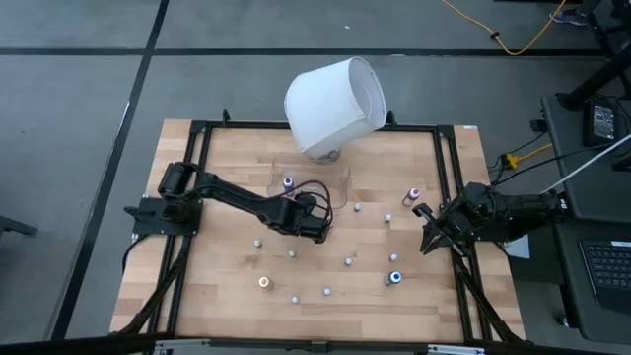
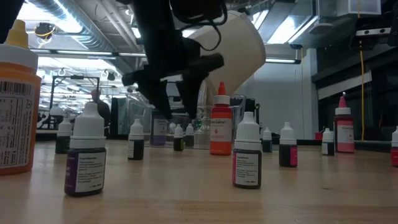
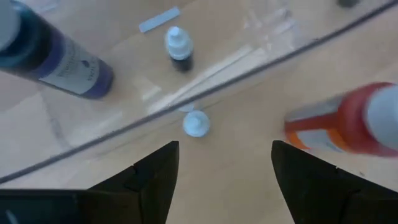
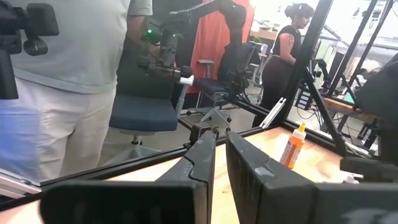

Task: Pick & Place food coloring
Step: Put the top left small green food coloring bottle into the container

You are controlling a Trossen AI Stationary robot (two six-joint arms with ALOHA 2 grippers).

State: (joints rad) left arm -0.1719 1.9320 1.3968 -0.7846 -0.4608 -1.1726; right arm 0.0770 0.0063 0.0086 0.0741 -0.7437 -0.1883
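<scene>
Left gripper hovered mid-table, just near side of clear plastic tray, fingers spread wide, grasping nothing. One purple-capped bottle stood in tray. Rest of food coloring bottles sat scattered over wooden table. Right gripper parked at right edge, fingers nearly closed, empty. White lampshade at far edge.

The left gripper is hovering with fingers spread. A white-capped bottle is standing between them on the surface. An orange bottle is standing nearby.
</scene>
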